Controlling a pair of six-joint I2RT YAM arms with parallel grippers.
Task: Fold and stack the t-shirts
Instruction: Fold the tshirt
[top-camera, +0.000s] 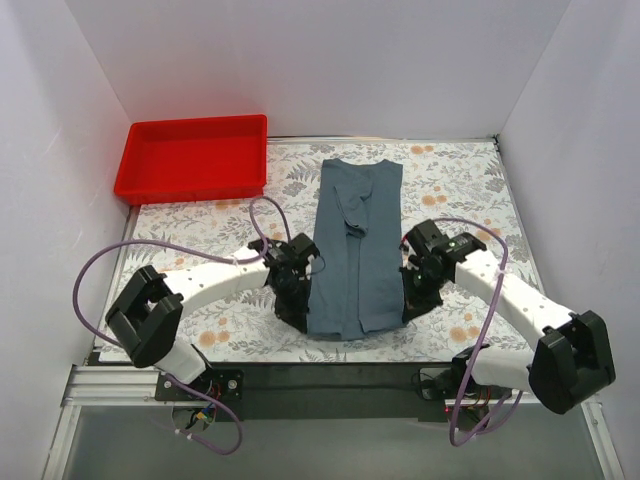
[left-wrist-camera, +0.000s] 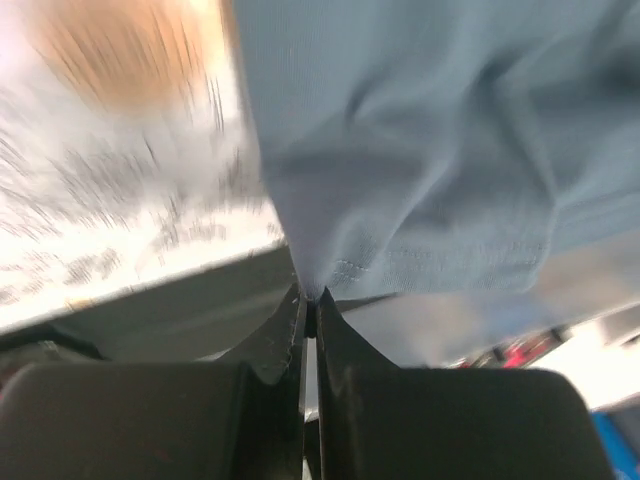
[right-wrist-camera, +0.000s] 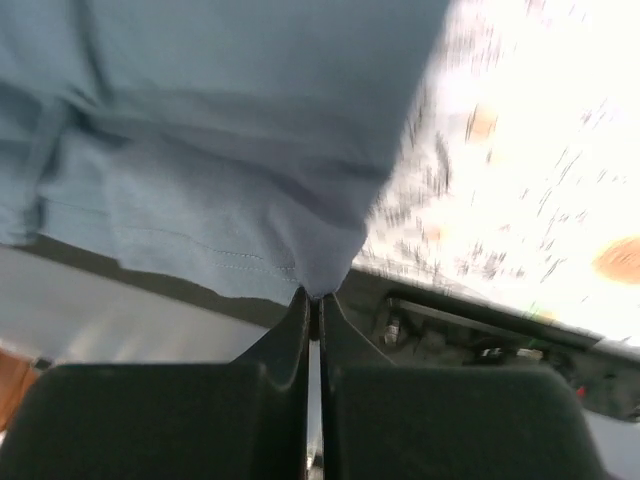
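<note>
A slate blue-grey t-shirt (top-camera: 355, 245) lies as a long narrow strip down the middle of the floral table, sleeves folded in. My left gripper (top-camera: 297, 312) is shut on the shirt's near left hem corner (left-wrist-camera: 330, 270). My right gripper (top-camera: 412, 308) is shut on the near right hem corner (right-wrist-camera: 300, 270). Both corners are lifted a little off the table, and the fabric hangs from the closed jaws in both wrist views.
An empty red tray (top-camera: 192, 157) stands at the back left. White walls close in the table on three sides. The table's near edge and black rail (top-camera: 330, 375) run just below the shirt's hem.
</note>
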